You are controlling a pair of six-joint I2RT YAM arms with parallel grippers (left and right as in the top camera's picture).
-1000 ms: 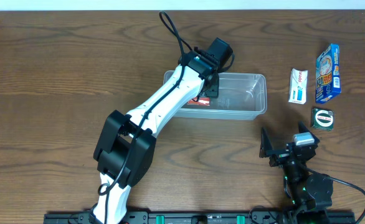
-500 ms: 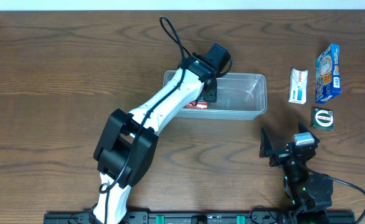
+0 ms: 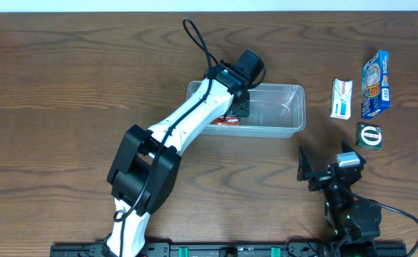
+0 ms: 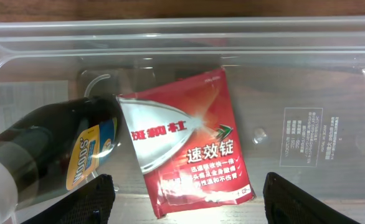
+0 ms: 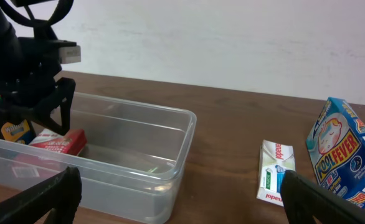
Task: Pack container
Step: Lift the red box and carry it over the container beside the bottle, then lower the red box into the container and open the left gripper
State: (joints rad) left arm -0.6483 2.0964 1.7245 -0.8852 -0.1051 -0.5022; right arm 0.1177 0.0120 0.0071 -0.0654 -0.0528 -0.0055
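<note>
The clear container (image 3: pixel 284 107) sits mid-table. My left gripper (image 3: pixel 239 107) hangs inside its left half, open. In the left wrist view a red box (image 4: pixel 185 140) with white print lies flat on the container (image 4: pixel 232 28) floor between the spread fingers (image 4: pixel 98 199), touched by neither. A dark bottle (image 4: pixel 52 155) with a yellow label lies beside it on the left. From the right wrist, the red box (image 5: pixel 61 142) rests in the container (image 5: pixel 139 112) under the left gripper (image 5: pixel 39 106). My right gripper (image 3: pixel 330 171) stands open near the front edge, holding nothing.
Right of the container lie a white Panadol box (image 3: pixel 342 98), a blue Koolfever box (image 3: pixel 375 84) and a small green packet (image 3: pixel 369 135). The Panadol box (image 5: pixel 274 171) and blue box (image 5: pixel 344 155) also show ahead of my right gripper (image 5: pixel 182 199).
The left jaws have spread wider and come lower over the red box. The right arm has not moved.
</note>
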